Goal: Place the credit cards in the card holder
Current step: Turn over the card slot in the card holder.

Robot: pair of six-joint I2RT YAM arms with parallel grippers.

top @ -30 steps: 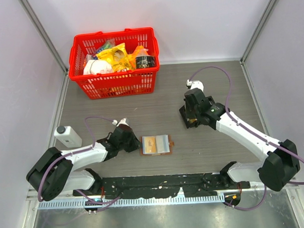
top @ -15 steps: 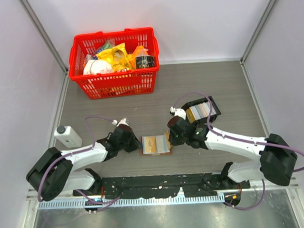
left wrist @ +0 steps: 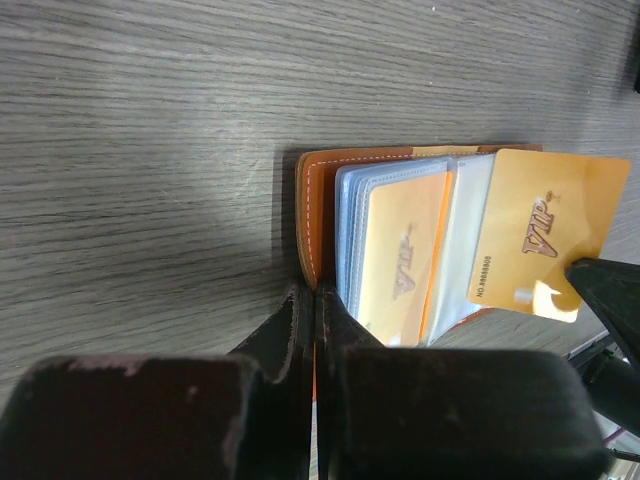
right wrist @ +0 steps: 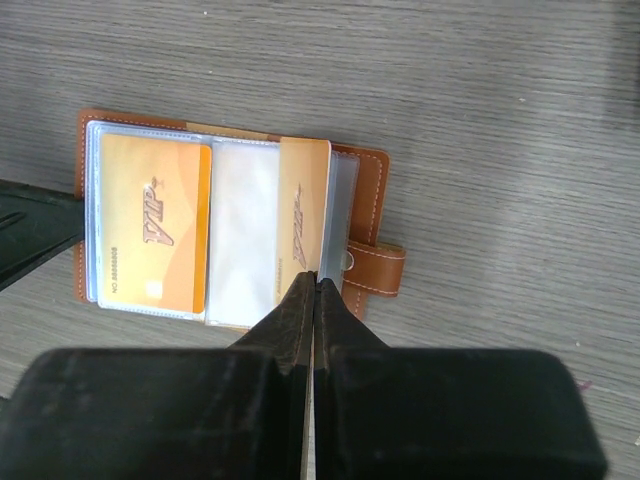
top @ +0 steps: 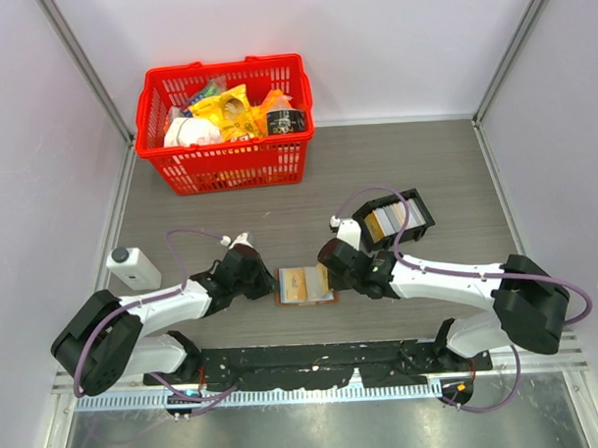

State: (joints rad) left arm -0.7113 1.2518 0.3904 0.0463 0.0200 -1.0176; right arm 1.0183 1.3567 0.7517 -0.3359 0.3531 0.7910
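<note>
The brown leather card holder [top: 304,300] lies open on the table between the arms. My left gripper [top: 273,282] is shut on its left cover edge, seen close in the left wrist view [left wrist: 316,292]. One yellow-orange card [right wrist: 155,225] sits in its left clear pocket. My right gripper [top: 327,278] is shut on a second yellow-orange card [right wrist: 303,200], holding it edge-up over the holder's right pockets [right wrist: 345,200], beside the snap tab [right wrist: 378,268]. That card also shows in the left wrist view [left wrist: 545,230]. More cards [top: 389,221] stand in the black tray.
The small black open-top tray [top: 424,216] sits behind the right arm, right of centre. A red basket [top: 228,163] full of groceries stands at the back left. A small white device [top: 132,267] lies near the left wall. Walls close in both sides.
My right arm swung from over the black tray down and left to the card holder, carrying a yellow-orange card. The left gripper kept its hold on the holder.
</note>
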